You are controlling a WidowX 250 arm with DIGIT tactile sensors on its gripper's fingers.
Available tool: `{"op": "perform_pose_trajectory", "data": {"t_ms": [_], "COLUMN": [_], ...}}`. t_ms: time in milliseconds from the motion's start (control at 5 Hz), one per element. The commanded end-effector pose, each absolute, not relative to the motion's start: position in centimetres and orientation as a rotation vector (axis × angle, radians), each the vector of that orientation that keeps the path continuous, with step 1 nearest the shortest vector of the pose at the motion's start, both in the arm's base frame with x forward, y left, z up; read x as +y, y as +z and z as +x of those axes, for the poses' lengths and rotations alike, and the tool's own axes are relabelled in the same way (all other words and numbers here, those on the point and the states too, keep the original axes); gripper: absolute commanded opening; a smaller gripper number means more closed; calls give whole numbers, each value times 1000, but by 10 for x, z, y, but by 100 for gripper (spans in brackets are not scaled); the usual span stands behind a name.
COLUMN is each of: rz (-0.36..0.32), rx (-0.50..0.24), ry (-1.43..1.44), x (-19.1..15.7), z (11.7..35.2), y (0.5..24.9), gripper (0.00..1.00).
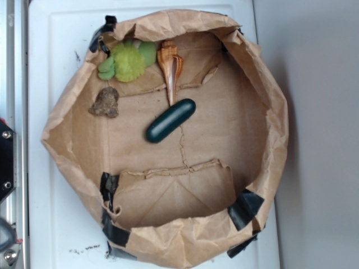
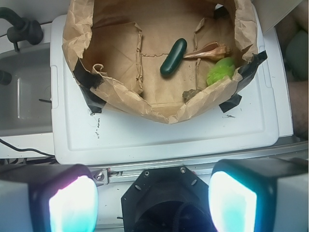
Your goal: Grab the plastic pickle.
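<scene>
The plastic pickle [image 1: 171,120] is a glossy dark green capsule lying tilted on the floor of a brown paper bag bowl [image 1: 269,117], near its middle. It also shows in the wrist view [image 2: 174,57]. My gripper [image 2: 152,200] is open and empty, its two glowing pads [image 2: 72,205] wide apart at the bottom of the wrist view, well back from the bowl, over the robot's base. The gripper is out of the exterior view.
In the bowl lie an orange-brown spiral shell [image 1: 170,70], a fuzzy lime-green plush toy [image 1: 129,60] and a brown rock-like lump [image 1: 105,102]. The bowl stands on a white tray [image 2: 169,137]. A grey sink [image 2: 24,92] is to the left in the wrist view.
</scene>
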State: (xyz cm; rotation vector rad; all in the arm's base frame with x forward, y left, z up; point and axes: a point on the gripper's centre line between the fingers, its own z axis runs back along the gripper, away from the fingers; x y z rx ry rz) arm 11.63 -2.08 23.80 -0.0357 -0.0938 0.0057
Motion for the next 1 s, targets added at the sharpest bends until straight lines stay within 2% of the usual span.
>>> {"op": "perform_pose_trajectory", "data": {"t_ms": [0, 200, 400, 600, 800], "rz": [-36, -106, -91, -56, -82], "rx": [-94, -116, -140, -126, -133], "ry": [6, -12, 4, 42, 48], "x": [-21, -29, -27, -17, -9], "z": [116, 152, 190, 219, 251], "y": [238, 242, 244, 231, 225], "gripper": [100, 100, 100, 100, 100]}}
